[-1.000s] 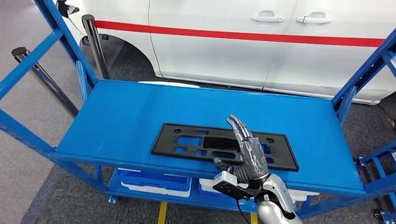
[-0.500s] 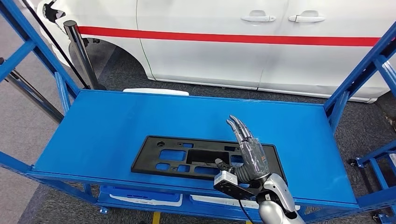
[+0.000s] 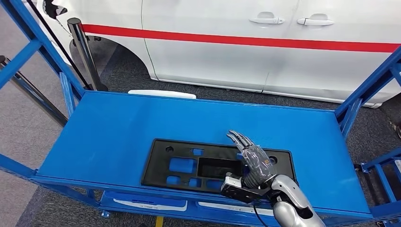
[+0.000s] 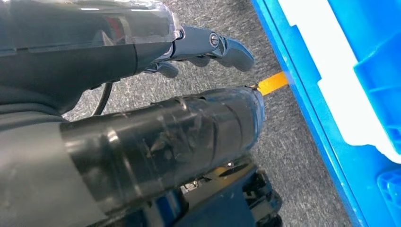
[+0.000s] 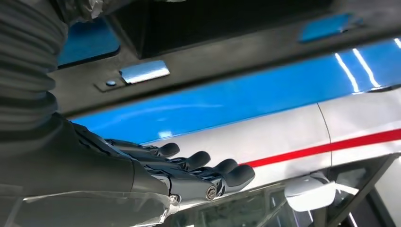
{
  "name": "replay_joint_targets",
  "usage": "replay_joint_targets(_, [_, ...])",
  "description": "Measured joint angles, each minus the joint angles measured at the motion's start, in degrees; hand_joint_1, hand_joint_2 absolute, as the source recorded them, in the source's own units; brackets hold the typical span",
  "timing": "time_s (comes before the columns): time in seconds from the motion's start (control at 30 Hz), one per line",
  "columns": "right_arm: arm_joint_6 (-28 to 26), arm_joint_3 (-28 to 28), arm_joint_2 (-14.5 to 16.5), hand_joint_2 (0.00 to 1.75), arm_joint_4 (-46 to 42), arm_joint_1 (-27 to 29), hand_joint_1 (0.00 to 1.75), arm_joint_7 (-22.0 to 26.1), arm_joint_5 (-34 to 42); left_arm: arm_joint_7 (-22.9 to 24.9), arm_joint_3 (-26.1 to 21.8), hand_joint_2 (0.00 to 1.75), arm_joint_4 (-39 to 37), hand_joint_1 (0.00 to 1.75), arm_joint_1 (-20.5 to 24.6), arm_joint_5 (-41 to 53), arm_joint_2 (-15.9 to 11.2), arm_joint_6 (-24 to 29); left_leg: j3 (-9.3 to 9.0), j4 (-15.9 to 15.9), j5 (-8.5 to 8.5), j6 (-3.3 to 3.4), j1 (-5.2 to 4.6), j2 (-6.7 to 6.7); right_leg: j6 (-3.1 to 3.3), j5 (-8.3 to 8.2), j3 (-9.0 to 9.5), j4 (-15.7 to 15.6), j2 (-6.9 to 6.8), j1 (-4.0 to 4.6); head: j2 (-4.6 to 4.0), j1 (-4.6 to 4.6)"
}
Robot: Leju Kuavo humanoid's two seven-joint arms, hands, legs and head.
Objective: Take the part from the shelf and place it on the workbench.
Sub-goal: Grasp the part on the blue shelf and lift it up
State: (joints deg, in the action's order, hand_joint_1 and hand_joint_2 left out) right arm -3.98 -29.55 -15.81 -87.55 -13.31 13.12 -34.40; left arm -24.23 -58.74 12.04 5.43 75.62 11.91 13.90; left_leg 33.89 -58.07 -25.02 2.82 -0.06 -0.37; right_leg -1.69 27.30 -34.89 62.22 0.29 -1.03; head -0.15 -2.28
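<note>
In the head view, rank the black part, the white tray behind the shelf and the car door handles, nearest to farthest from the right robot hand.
1. Black part, directly under the right robot hand.
2. White tray, beyond the shelf's far edge, left.
3. Car door handles, up high behind.

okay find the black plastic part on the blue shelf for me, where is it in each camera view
Head view: the black part lies flat on the blue shelf top, near its front edge, under the right hand.
Right wrist view: the black part runs across the frame beyond the fingers.
Left wrist view: not in it.
Shared landmark: the white car's red stripe.
</note>
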Motion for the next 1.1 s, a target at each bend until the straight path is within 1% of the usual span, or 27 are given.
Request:
replay_joint_targets(0.03, [0.6, -0.2, -0.4, 1.75, 0.1, -0.1, 0.0, 0.0, 0.4, 0.0, 0.0, 0.0, 0.0, 0.0, 0.0, 0.0, 0.0, 0.0, 0.11, -0.3, -0.21, -0.28, -0.09, -0.02, 0.22, -0.58, 0.87, -2.0, 0.02, 0.05, 0.0, 0.02])
replay_joint_targets(0.07, [1.4, -0.4, -0.9, 1.75, 0.2, -0.2, 0.0, 0.2, 1.1, 0.0, 0.1, 0.0, 0.0, 0.0, 0.1, 0.0, 0.1, 0.0, 0.2, -0.5, -0.33, -0.56, -0.17, -0.04, 0.49, -0.51, 1.11, -2.7, 0.04, 0.17, 0.0, 0.03])
replay_joint_targets(0.17, [4.4, -1.0, -2.9, 1.75, 0.2, -0.6, 0.0, 0.7, 3.5, 0.1, 0.2, 0.0, 0.0, 0.0, 0.1, 0.1, 0.0, 0.1, 0.33, -0.8, -0.72, -1.38, -0.19, -0.03, 1.4, -0.64, 1.17, -2.9, 0.04, 0.1, 0.0, 0.06])
replay_joint_targets(0.2, [5.2, -1.1, -3.7, 1.75, 0.1, -0.8, 0.0, 0.8, 4.2, 0.1, 0.2, 0.0, 0.0, 0.0, 0.1, 0.2, 0.0, 0.1, 0.73, -1.8, -1.55, -1.67, -0.15, -0.01, 1.71, -0.73, 1.27, -3.1, -0.02, -0.03, 0.0, 0.1])
replay_joint_targets(0.23, [6.0, -1.2, -4.4, 1.75, 0.0, -1.0, 0.0, 0.8, 4.7, 0.2, 0.2, 0.0, 0.0, 0.0, 0.2, 0.2, 0.0, 0.1, 1.59, -3.9, -2.95, -1.95, -0.07, 0.02, 1.97, -0.81, 1.35, -3.2, -0.11, -0.14, 0.0, 0.13])
replay_joint_targets(0.27, [6.5, -1.3, -5.1, 1.75, -0.1, -1.1, 0.0, 0.8, 5.1, 0.2, 0.2, 0.0, 0.0, 0.0, 0.2, 0.2, 0.0, 0.1, 2.91, -7.0, -4.78, -2.18, 0.05, 0.04, 2.12, -0.81, 1.39, -3.2, -0.2, -0.15, 0.0, 0.17])
replay_joint_targets(0.3, [7.0, -1.4, -5.8, 1.75, -0.2, -1.2, 0.0, 0.8, 5.4, 0.2, 0.2, 0.0, 0.0, 0.0, 0.1, 0.3, 0.0, 0.1, 4.62, -10.9, -6.71, -2.34, 0.15, 0.05, 2.23, -0.79, 1.38, -3.2, -0.3, -0.15, 0.0, 0.2])
replay_joint_targets(0.33, [7.4, -1.5, -6.5, 1.75, -0.3, -1.2, 0.0, 0.8, 5.6, 0.3, 0.2, 0.0, 0.0, 0.0, 0.1, 0.3, 0.0, 0.1, 6.17, -14.4, -8.08, -2.44, 0.24, 0.06, 2.24, -0.78, 1.38, -3.2, -0.37, -0.13, 0.0, 0.2])
replay_joint_targets(0.37, [7.6, -1.5, -7.1, 1.75, -0.3, -1.2, 0.0, 0.8, 5.8, 0.3, 0.2, 0.0, 0.0, 0.0, 0.1, 0.3, 0.0, 0.1, 7.07, -16.4, -8.53, -2.49, 0.32, 0.06, 2.25, -0.77, 1.39, -3.2, -0.42, -0.14, 0.0, 0.2])
replay_joint_targets(0.4, [7.7, -1.6, -7.6, 1.75, -0.4, -1.3, 0.0, 0.8, 5.9, 0.4, 0.3, 0.0, 0.0, 0.0, 0.1, 0.3, 0.0, 0.1, 7.01, -16.5, -7.94, -2.5, 0.38, 0.06, 2.24, -0.75, 1.43, -3.2, -0.43, -0.16, 0.0, 0.2])
replay_joint_targets(0.43, [7.7, -1.7, -8.0, 1.75, -0.5, -1.3, 0.0, 0.8, 6.0, 0.4, 0.3, 0.0, 0.0, 0.0, 0.0, 0.3, 0.0, 0.1, 5.79, -14.2, -6.37, -2.44, 0.44, 0.06, 2.19, -0.73, 1.53, -3.2, -0.41, -0.19, 0.0, 0.2])
replay_joint_targets(0.47, [7.7, -1.7, -8.4, 1.75, -0.6, -1.3, 0.0, 0.9, 6.0, 0.4, 0.3, 0.0, 0.0, 0.0, 0.1, 0.3, 0.0, 0.1, 3.7, -10.3, -4.37, -2.33, 0.5, 0.07, 2.09, -0.67, 1.66, -3.2, -0.39, -0.22, 0.0, 0.2])
replay_joint_targets(0.5, [7.7, -1.7, -8.7, 1.75, -0.7, -1.4, 0.0, 0.9, 6.0, 0.4, 0.3, 0.0, 0.0, 0.0, 0.1, 0.3, 0.0, 0.1, 1.59, -6.3, -2.95, -2.2, 0.47, 0.06, 1.88, -0.59, 1.75, -3.2, -0.36, -0.15, 0.0, 0.2])
replay_joint_targets(0.53, [7.8, -1.7, -9.1, 1.75, -0.8, -1.4, 0.0, 0.8, 6.0, 0.4, 0.3, 0.0, 0.0, 0.0, 0.2, 0.3, 0.0, 0.1, -0.03, -3.1, -2.0, -2.0, 0.4, 0.05, 1.56, -0.54, 1.8, -3.2, -0.33, -0.07, 0.0, 0.18])
replay_joint_targets(0.57, [7.9, -1.7, -9.4, 1.75, -0.9, -1.4, 0.0, 0.8, 6.2, 0.4, 0.3, 0.0, 0.0, 0.0, 0.3, 0.3, 0.0, 0.1, -0.93, -1.2, -1.69, -1.77, 0.31, 0.03, 1.19, -0.52, 1.82, -3.2, -0.31, 0.03, 0.0, 0.16])
replay_joint_targets(0.67, [7.9, -1.7, -10.4, 1.75, -1.2, -1.4, 0.0, 0.8, 6.9, 0.4, 0.3, 0.0, 0.0, 0.0, 0.3, 0.3, 0.0, 0.1, -1.22, -0.3, -1.48, -0.72, 0.18, 0.02, 0.05, -0.59, 1.93, -3.4, -0.28, -0.04, 0.0, 0.14])
replay_joint_targets(0.7, [7.7, -1.7, -10.7, 1.75, -1.4, -1.2, 0.0, 0.9, 7.1, 0.4, 0.3, 0.0, 0.0, 0.0, 0.2, 0.3, 0.0, 0.1, -1.34, 0.0, -1.27, -0.3, 0.23, 0.05, -0.2, -0.04, 1.69, -2.7, -0.28, -0.14, 0.0, 0.13])
replay_joint_targets(0.73, [7.2, -1.7, -10.8, 1.75, -1.6, -1.0, 0.0, 1.0, 7.2, 0.4, 0.3, 0.0, 0.0, 0.0, 0.3, 0.3, 0.0, 0.1, -1.44, 0.3, -1.07, 0.11, 0.29, 0.1, -0.37, 1.15, 0.92, -1.0, -0.27, -0.19, 0.0, 0.12])
replay_joint_targets(0.77, [6.6, -1.7, -10.9, 1.75, -1.8, -0.7, 0.0, 1.1, 7.3, 0.4, 0.3, 0.0, 0.0, 0.0, 0.3, 0.3, 0.0, 0.1, -1.5, 0.4, -0.97, 0.39, 0.28, 0.14, -0.45, 2.85, -0.4, 1.9, -0.28, -0.24, 0.0, 0.1])
replay_joint_targets(0.83, [5.0, -1.7, -10.9, 1.75, -2.1, -0.1, 0.0, 1.3, 7.1, 0.5, 0.3, 0.0, 0.0, 0.0, 0.3, 0.3, 0.0, 0.0, -1.44, 0.4, -1.0, 0.69, 0.05, 0.16, -0.55, 6.2, -4.0, 9.2, -0.28, -0.23, 0.0, 0.11])
replay_joint_targets(0.87, [4.0, -1.7, -10.7, 1.75, -2.2, 0.2, 0.0, 1.5, 6.7, 0.5, 0.3, 0.0, 0.0, 0.0, 0.2, 0.3, 0.0, 0.0, -1.45, 0.4, -1.06, 0.76, -0.09, 0.15, -0.56, 6.74, -5.27, 11.7, -0.28, -0.24, 0.0, 0.1])
replay_joint_targets(0.9, [3.0, -1.7, -10.4, 1.75, -2.3, 0.3, 0.0, 1.6, 6.2, 0.6, 0.3, 0.0, 0.0, 0.0, 0.2, 0.3, 0.0, 0.0, -1.49, 0.3, -1.14, 0.81, -0.2, 0.14, -0.5, 6.16, -5.62, 12.2, -0.28, -0.24, 0.0, 0.11])
replay_joint_targets(0.93, [1.9, -1.7, -10.0, 1.75, -2.5, 0.4, 0.0, 1.7, 5.6, 0.7, 0.3, 0.0, 0.0, 0.0, 0.1, 0.3, 0.0, 0.0, -1.54, 0.2, -1.25, 0.82, -0.28, 0.11, -0.36, 4.6, -4.93, 10.5, -0.28, -0.22, 0.0, 0.1])
replay_joint_targets(1.0, [-0.4, -1.6, -8.9, 1.75, -2.9, 0.4, 0.0, 1.8, 4.3, 0.8, 0.4, 0.0, 0.0, 0.0, 0.1, 0.3, 0.1, 0.0, -1.6, -0.2, -1.57, 0.62, -0.35, 0.04, 0.1, 0.76, -1.49, 3.2, -0.28, -0.14, 0.0, 0.1])
replay_joint_targets(1.03, [-1.5, -1.5, -8.3, 1.75, -3.2, 0.3, 0.0, 1.9, 3.7, 0.8, 0.4, 0.0, 0.0, 0.0, 0.2, 0.4, 0.2, 0.0, -1.53, -0.4, -1.75, 0.42, -0.44, 0.01, 0.32, -0.34, -0.1, 0.0, -0.26, -0.01, 0.0, 0.11])
replay_joint_targets(1.07, [-2.5, -1.3, -7.6, 1.75, -3.5, 0.1, 0.0, 2.0, 3.2, 0.8, 0.5, 0.0, 0.0, 0.0, 0.2, 0.4, 0.2, 0.0, -1.44, -0.5, -1.86, 0.18, -0.53, 0.0, 0.51, -0.8, 0.7, -1.9, -0.24, 0.14, 0.0, 0.12])
replay_joint_targets(1.1, [-3.3, -1.2, -6.8, 1.75, -3.7, -0.1, 0.0, 2.0, 2.8, 0.8, 0.5, 0.0, 0.0, 0.0, 0.2, 0.4, 0.2, 0.0, -1.35, -0.6, -1.91, -0.05, -0.59, 0.0, 0.66, -0.68, 0.91, -2.6, -0.21, 0.3, 0.0, 0.13])
